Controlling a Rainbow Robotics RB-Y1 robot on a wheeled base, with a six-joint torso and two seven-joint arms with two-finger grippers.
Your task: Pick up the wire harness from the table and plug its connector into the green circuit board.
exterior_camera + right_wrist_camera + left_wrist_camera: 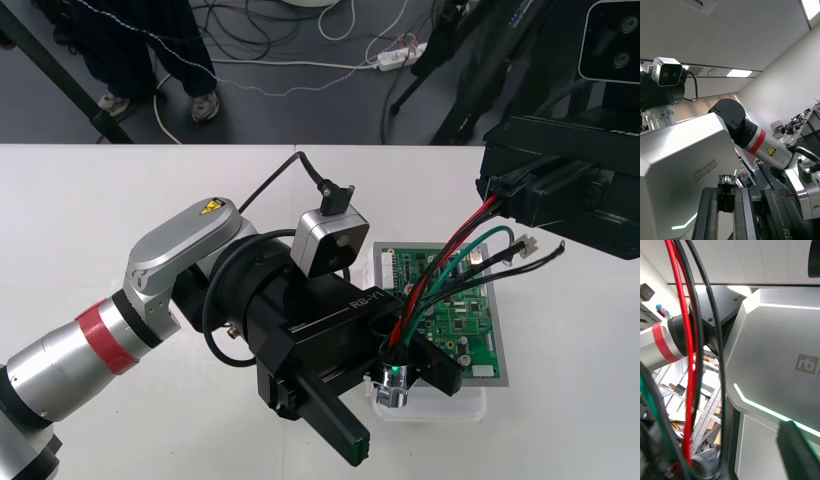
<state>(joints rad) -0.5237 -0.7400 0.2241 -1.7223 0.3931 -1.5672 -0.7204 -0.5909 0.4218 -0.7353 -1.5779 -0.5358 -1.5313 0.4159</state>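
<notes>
As R end effector [727, 191] grips plug [726, 180], harness [447, 248] slants to board [470, 325].

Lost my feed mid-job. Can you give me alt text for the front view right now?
The left gripper hangs over the near edge of the green circuit board, with the socket of the harness between its spread fingers. Red and black wires arc up over the board to the right gripper at the far right of the table.
</notes>
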